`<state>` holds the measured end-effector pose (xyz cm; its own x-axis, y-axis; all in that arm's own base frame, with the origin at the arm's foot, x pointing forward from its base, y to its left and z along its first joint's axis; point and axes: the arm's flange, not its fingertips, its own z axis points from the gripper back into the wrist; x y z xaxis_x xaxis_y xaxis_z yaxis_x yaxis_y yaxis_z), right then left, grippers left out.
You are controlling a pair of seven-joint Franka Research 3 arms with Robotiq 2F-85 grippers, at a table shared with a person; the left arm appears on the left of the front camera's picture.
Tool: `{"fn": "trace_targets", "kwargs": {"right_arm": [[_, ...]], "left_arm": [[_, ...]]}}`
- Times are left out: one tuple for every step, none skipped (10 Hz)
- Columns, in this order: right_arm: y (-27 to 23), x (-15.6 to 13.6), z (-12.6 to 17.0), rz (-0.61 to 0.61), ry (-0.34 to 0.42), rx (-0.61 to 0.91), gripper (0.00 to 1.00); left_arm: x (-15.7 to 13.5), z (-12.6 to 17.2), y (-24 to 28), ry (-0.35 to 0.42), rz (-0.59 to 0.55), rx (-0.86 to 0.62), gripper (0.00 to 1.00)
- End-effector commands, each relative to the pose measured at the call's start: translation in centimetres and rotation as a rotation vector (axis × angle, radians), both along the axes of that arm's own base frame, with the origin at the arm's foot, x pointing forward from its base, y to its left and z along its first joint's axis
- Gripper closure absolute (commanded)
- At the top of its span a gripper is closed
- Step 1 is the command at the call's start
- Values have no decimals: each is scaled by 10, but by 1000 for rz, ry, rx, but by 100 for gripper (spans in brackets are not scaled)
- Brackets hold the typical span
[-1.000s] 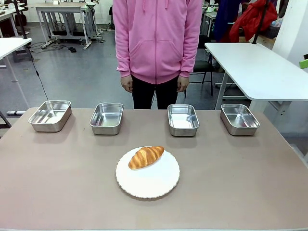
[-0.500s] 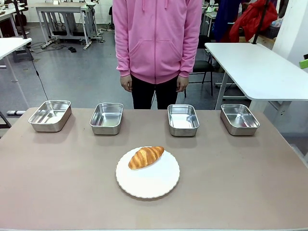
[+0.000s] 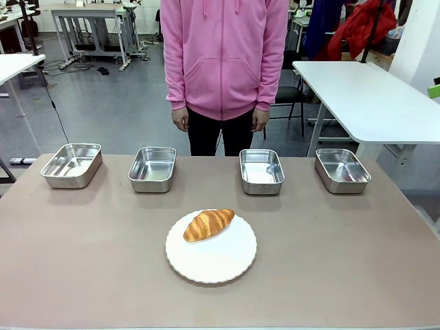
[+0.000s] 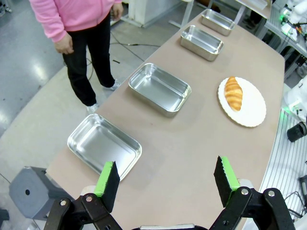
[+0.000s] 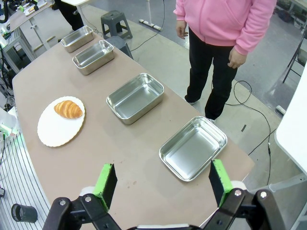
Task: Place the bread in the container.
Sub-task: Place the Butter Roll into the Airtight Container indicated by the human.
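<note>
Left gripper: fingers spread wide, gripping nothing, held above the left end of the table. Right gripper: equally spread and empty, above the right end. The bread lies on a white plate at mid-table. Four empty trays stand in a row beyond it, apart from one another. A person stands behind them. In both wrist views the bottom edge cuts off the finger bases.

Bare table at lower left and lower right of the front view, open all round the plate carrying the croissant at centre. Row of four trays across mid-frame; person standing just behind, upper centre.
</note>
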<state>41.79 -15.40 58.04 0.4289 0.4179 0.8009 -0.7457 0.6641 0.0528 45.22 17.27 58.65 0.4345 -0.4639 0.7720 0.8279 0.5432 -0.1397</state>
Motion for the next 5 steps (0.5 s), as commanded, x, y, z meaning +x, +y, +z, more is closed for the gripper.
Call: {"fn": "trace_targets", "kwargs": {"right_arm": [[2,1,0,8,-19,12,0],[2,1,0,8,-19,12,0],[2,1,0,8,-19,12,0],[2,1,0,8,-19,12,0],[2,1,0,8,-19,12,0]], "left_arm": [[0,1,-1,-4,-5,-3,0],[0,1,-1,-4,-5,-3,0],[0,1,-1,-4,-5,-3,0],[0,1,-1,-4,-5,-3,0],[0,1,-1,-4,-5,-3,0]]}}
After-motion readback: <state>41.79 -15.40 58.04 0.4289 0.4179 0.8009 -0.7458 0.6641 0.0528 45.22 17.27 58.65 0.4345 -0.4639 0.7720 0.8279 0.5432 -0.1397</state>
